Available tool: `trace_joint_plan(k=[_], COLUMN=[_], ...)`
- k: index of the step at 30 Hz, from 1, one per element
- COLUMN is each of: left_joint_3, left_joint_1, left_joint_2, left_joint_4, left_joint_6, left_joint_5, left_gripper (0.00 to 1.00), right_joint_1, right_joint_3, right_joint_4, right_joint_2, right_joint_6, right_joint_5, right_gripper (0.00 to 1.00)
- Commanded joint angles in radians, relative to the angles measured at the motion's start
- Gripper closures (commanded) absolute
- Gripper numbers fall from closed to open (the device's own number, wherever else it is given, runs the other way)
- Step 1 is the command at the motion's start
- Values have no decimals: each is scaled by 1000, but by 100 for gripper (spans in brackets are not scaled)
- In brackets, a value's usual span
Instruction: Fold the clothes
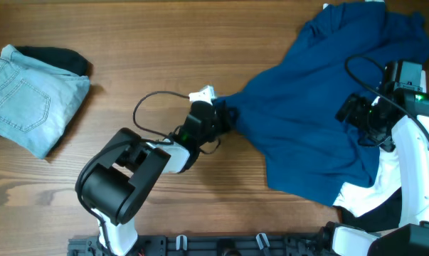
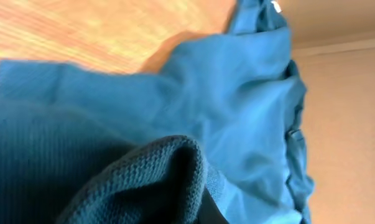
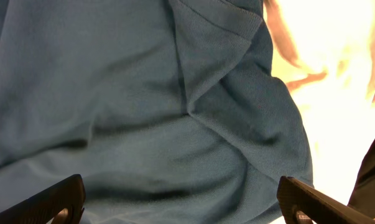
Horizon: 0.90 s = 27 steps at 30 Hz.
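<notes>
currently: shirt unfolded, nothing folded yet

progress: the shirt [image 1: 321, 107] lies crumpled and bunched on the right half of the table [image 1: 200, 43], reaching up to the far edge. no flat panel or clean fold shows. by the look of it, spreading it flat, folding sleeves and body, and tidying all remain to do.

tools: the left gripper [image 1: 227, 117] is closed tight at the shirt's left edge, where the fabric draws to a point, so it appears to pinch that edge. the right gripper [image 1: 353, 112] hangs over the shirt's right part with its jaws spread wide and nothing between them, blue cloth just below.

count:
- shirt, deep blue: one
- jeans [image 1: 29, 92], pale, folded, far left, well apart from the shirt: one
- dark cloth [image 1: 57, 55], peeking from behind the jeans: one
- white cloth [image 1: 360, 193], partly under the shirt's near right edge: one
- grippers: two
</notes>
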Motion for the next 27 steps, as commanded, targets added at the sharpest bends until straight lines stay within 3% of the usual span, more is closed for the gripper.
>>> trace_joint_plan(k=[1, 3, 6, 9, 10, 11, 12, 17, 19, 20, 22, 24, 27], left_joint_3=[26, 27, 37, 111, 126, 127, 127, 126, 126, 124, 122, 123, 123], left_joint_1=[27, 93, 365, 602, 649, 670, 673, 589, 509, 455, 363, 254, 141], left_joint_2=[-46, -109, -273, -306, -305, -305, -305, -304, -303, -303, -294, -256, -176], left_joint_4=[3, 1, -28, -79, -144, -207, -263, -798, -958, -990, -990, -939, -849], left_joint_6=[6, 10, 18, 39, 39, 39, 40, 40, 40, 40, 40, 39, 31], left_joint_5=[86, 132, 126, 135, 140, 158, 179, 213, 212, 204, 150, 100, 99], left_gripper=[96, 96, 96, 96, 79, 47, 0, 0, 0, 0, 0, 5, 8], right_joint_1=[-3, -3, -3, -3, -3, -3, -3, -3, -3, -3, 5, 24, 41], right_joint_3=[-6, -6, -6, -6, -6, -6, -6, -6, -8, -9, -10, -10, -10], right_joint_4=[-3, -3, 0, 3, 3, 3, 3, -5, -4, -5, -5, -5, 29], right_joint_2=[4, 4, 4, 4, 4, 4, 4, 4, 5, 11, 31, 74, 169], right_joint_6=[-10, -12, -18, -37, -41, -47, -58, -89, -233, -280, -280, -280, -263], right_joint_5=[-11, -11, -11, -10, -11, -11, -11, -13, -177, -280, -305, -304, -304], right_gripper=[0, 0, 0, 0, 0, 0, 0, 0, 20, 29, 59, 78, 79])
